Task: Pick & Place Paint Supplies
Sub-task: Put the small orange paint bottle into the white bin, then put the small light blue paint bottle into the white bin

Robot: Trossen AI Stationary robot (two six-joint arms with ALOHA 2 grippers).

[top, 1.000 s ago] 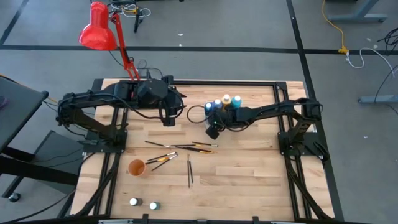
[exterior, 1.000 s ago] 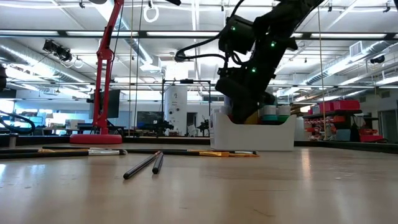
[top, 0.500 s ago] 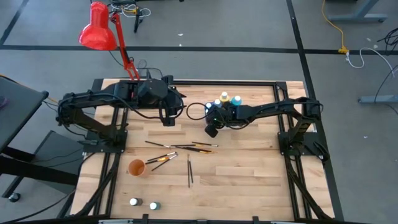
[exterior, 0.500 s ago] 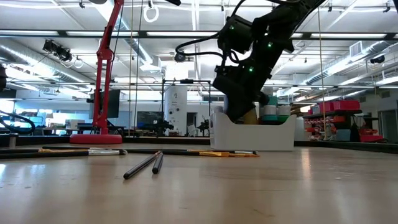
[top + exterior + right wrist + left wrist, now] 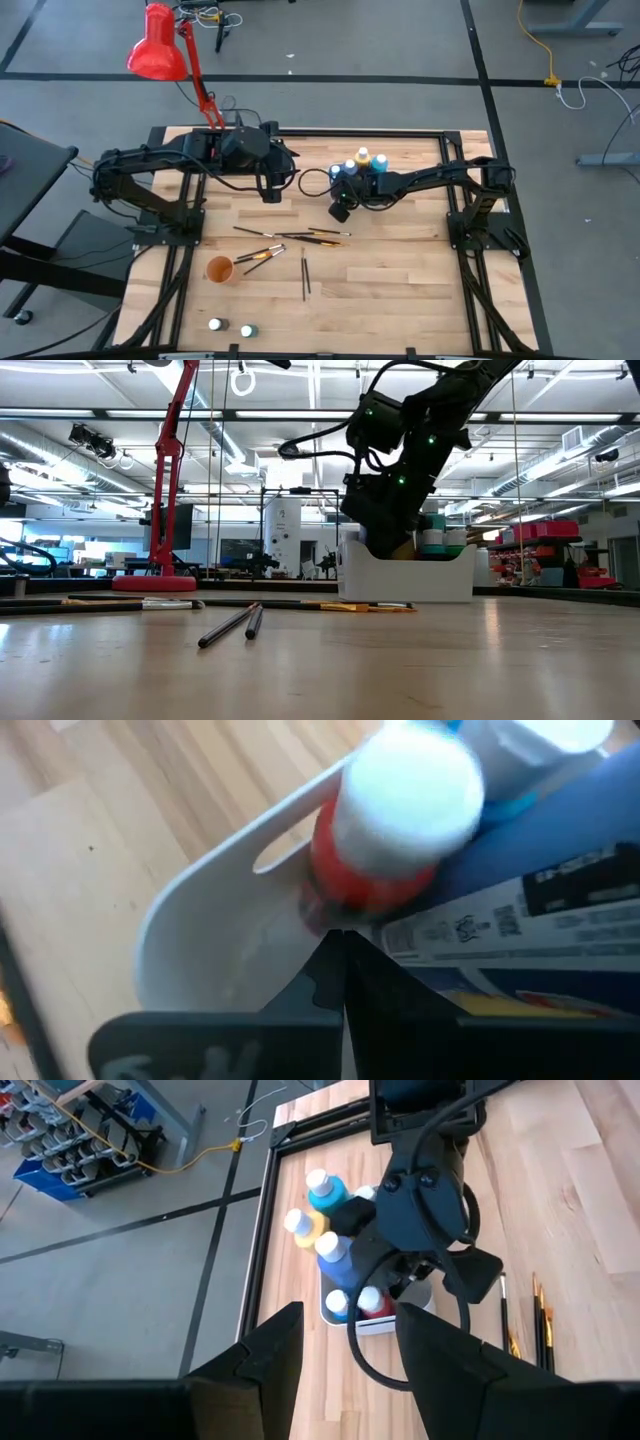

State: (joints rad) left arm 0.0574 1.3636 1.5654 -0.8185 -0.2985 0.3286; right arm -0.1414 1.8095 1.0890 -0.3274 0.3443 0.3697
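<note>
Two dark jointed arms [image 5: 150,165] trail looping black cables (green indicator lights).

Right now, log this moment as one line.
right pincer: shut, at white tray | left pincer: open, waiting | brushes: on table

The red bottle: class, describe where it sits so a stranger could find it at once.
Find the white tray at the far side of the table, beside the right gripper. The red bottle stands in the tray's end nearest the brushes, next to a blue bottle. It is the tray's only red one; the others there are blue, yellow or teal.
</note>
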